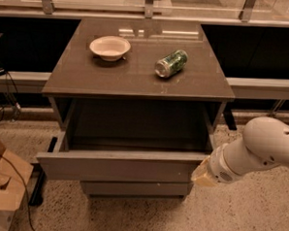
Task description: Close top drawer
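Observation:
The top drawer (122, 166) is a wide grey box drawer pulled far out of the brown-topped cabinet (137, 73). Its grey inside (134, 131) holds nothing I can see. Its plain flat front faces me. My gripper (203, 175) comes in from the right on a white arm (264, 148). Its tan tip sits at the right end of the drawer front, touching or nearly touching it. A lower grey drawer front (136, 188) shows just under the open drawer.
A white bowl (109, 47) and a green can (171, 63) lying on its side rest on the cabinet top. A brown cardboard box (2, 187) and black cables (15, 178) are on the speckled floor at the left. A glass railing runs behind.

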